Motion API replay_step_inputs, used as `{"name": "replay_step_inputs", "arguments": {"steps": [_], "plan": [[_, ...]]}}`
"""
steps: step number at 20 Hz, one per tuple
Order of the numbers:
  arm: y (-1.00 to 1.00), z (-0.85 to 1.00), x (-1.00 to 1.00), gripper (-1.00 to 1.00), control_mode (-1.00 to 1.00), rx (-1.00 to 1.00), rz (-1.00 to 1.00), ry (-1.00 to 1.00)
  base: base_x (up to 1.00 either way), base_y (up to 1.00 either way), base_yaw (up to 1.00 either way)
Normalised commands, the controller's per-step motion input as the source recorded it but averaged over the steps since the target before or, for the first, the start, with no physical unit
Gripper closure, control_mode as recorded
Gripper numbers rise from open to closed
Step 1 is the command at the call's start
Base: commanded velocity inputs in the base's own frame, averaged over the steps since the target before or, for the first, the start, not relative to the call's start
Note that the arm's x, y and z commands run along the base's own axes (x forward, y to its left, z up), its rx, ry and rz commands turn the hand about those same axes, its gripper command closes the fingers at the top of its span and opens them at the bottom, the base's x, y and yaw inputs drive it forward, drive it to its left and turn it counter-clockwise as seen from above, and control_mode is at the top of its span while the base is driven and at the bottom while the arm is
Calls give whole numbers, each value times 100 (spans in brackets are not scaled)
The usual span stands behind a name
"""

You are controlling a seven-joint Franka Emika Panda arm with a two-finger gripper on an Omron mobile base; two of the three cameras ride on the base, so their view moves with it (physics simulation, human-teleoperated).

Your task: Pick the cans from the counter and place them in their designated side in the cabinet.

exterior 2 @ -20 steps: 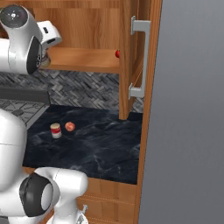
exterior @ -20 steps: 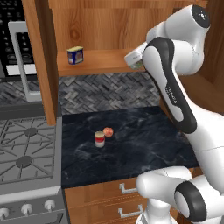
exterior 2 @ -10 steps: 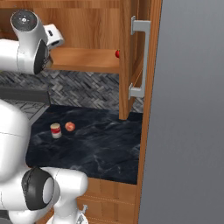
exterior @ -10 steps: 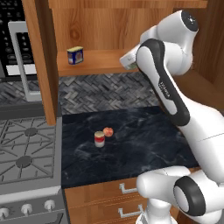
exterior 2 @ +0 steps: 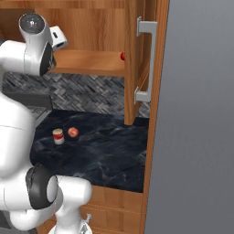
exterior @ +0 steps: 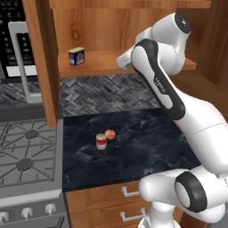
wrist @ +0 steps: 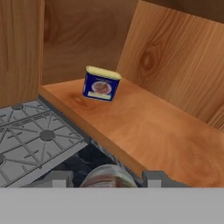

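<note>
Nearest the base, the dark black marbled stone tabletop (exterior: pixel 133 142) lay above wooden drawers, with the grey gas stove top (exterior: pixel 24 153) adjoining it on the left. On the stone stood a small silver-topped cylinder can with a red-and-white label (exterior: pixel 101 141), upright, and just beside it to the right sat a small round red-orange fruit (exterior: pixel 110 134); in the right base view the same can (exterior 2: pixel 58 136) and fruit (exterior 2: pixel 72 132) stood close together, whether touching could not be told.

Higher up, the white arm reached to the open warm-brown wooden cabinet (exterior: pixel 44 67). Its tool (wrist: pixel 104 180) was at the front edge of the long plank shelf (wrist: pixel 148 127), and between the two dark finger tips (wrist: pixel 154 179) the silver round top of a second can (wrist: pixel 105 177) showed; the jaws were drawn narrow around it, gripping it. Its label was too little visible to describe. In the left base view the hand was largely hidden behind the arm's own links, at the shelf's middle front.

Farther along the shelf, well apart from the tool, a squat blue-and-yellow tin (wrist: pixel 101 83) stood upright near the thick side post (exterior: pixel 43 62) and the wood-grain back panel (wrist: pixel 175 61). At the far right end of the shelf, seen from the right base view, a small red round thing (exterior 2: pixel 122 56) peeked from behind the cabinet's open door (exterior 2: pixel 141 59).
</note>
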Motion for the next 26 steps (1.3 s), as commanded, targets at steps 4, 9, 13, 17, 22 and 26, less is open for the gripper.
{"name": "replay_step_inputs", "arguments": {"steps": [4, 9, 13, 17, 22, 26], "plan": [[13, 0, 22, 100, -100, 0, 2, 0, 0, 0, 0], [9, -3, 22, 100, -100, 0, 1, 0, 0, 0, 0], [8, -5, 20, 100, -100, 0, 1, 0, 0, 0, 0], [10, -5, 21, 100, -100, 0, 1, 0, 0, 0, 0], [9, -5, 25, 100, -100, 0, 1, 1, 0, 0, 0], [8, -3, 23, 100, -100, 0, 1, 3, 0, 0, 0]]}}
